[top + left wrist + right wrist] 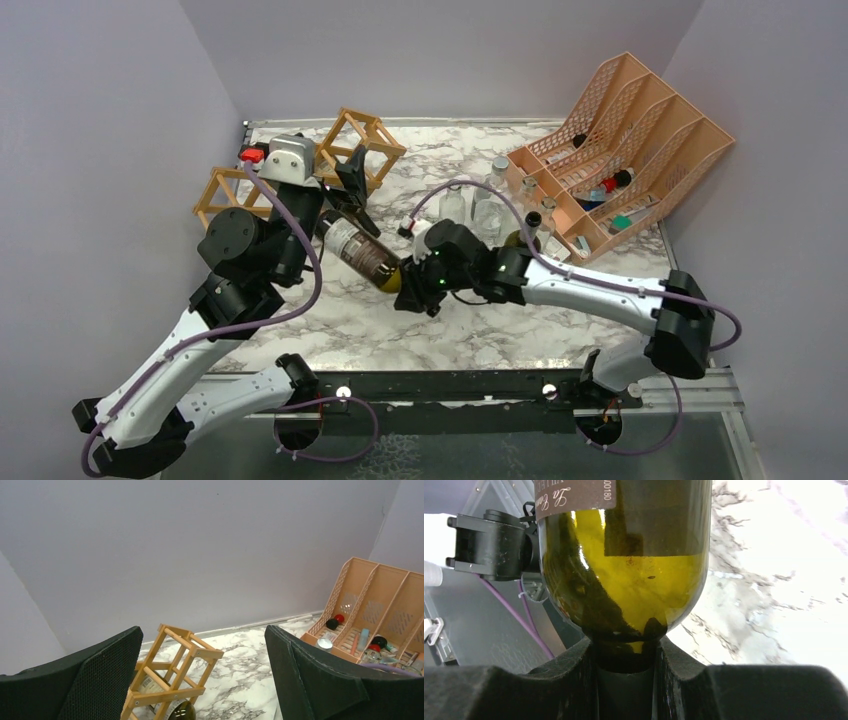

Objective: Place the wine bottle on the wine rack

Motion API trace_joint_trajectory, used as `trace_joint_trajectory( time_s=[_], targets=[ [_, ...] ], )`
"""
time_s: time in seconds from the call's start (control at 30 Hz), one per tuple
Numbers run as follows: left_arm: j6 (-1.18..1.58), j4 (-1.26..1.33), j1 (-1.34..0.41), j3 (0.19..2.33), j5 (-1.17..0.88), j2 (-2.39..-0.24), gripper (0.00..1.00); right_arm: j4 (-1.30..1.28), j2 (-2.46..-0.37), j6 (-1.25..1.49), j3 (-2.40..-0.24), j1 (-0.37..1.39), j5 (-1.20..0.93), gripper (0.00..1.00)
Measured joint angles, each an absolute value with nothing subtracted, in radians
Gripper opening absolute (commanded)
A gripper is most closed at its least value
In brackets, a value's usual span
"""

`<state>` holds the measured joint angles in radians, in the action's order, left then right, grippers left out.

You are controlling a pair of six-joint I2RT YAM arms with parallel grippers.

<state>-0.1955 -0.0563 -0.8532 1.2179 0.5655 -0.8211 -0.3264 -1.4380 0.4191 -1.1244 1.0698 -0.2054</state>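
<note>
Closest in, the right hand point(626, 654) is clamped on the neck of the wine bottle point(624, 555), whose olive glass fills that wrist view. Seen from above, the bottle slants up-left, its base under the left hand point(352, 182), whose fingers stand wide apart beside the wine rack point(366, 140). Whether the base sits inside a cell cannot be told. Farther right on the marble bench point(400, 340) stands an orange file organiser point(640, 130).

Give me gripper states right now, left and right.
left gripper: open, nothing between its fingers.
right gripper: closed, holding the wine bottle by its neck.
</note>
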Motion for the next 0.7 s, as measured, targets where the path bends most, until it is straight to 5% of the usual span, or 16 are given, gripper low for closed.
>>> trace_joint_trajectory(
  time_s=[0.7],
  targets=[
    [-0.234, -0.317, -0.853, 1.251, 0.591, -0.732, 0.99, -0.080, -1.937, 0.651, -1.346, 1.197, -0.035, 0.01]
  ],
)
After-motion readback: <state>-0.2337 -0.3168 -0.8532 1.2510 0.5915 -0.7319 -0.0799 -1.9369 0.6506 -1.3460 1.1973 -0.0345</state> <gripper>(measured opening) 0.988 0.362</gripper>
